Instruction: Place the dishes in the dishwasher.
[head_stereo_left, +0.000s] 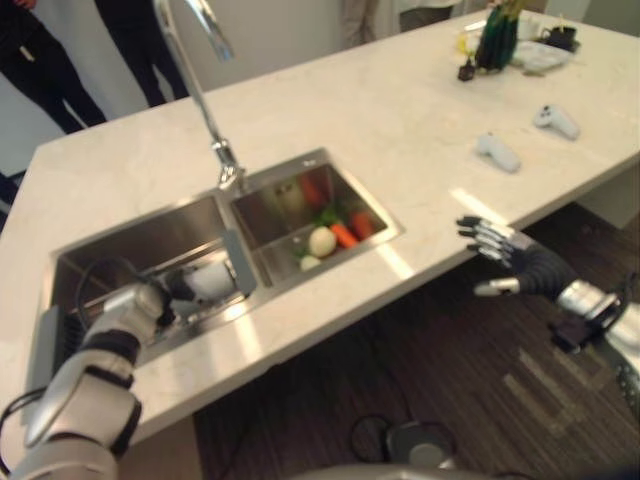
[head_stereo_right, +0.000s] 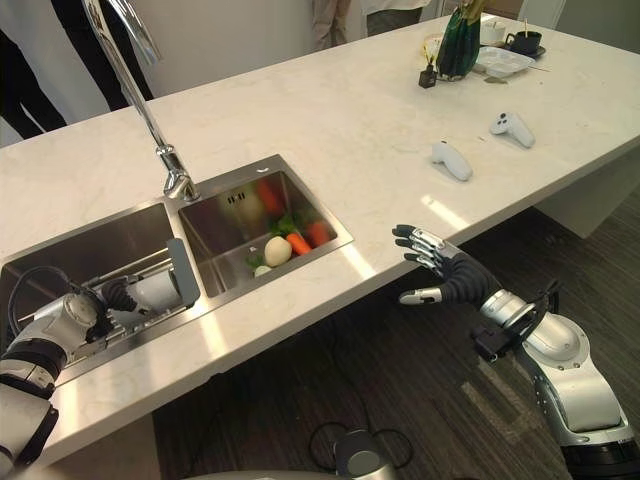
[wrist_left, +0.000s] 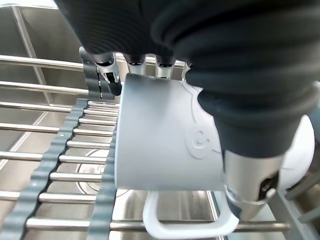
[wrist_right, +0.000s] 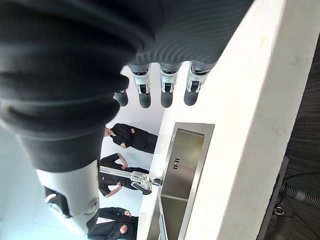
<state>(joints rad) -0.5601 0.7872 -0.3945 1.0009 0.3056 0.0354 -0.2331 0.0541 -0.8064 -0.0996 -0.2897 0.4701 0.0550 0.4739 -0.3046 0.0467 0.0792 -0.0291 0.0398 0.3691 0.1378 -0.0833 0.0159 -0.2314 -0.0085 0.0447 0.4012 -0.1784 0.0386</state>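
About to grip: your left hand holds fingers and thumb open round the white handled ceramic mug.
Idle: right hand, fingers apart.
Next: you lift it off the steel-bar sink rack.

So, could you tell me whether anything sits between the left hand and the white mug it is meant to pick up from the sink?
Nothing visible does. The left hand is already open round the white ceramic mug, just above the metal wire rack in the left basin of the steel sink. The right hand hangs open off the counter's edge.
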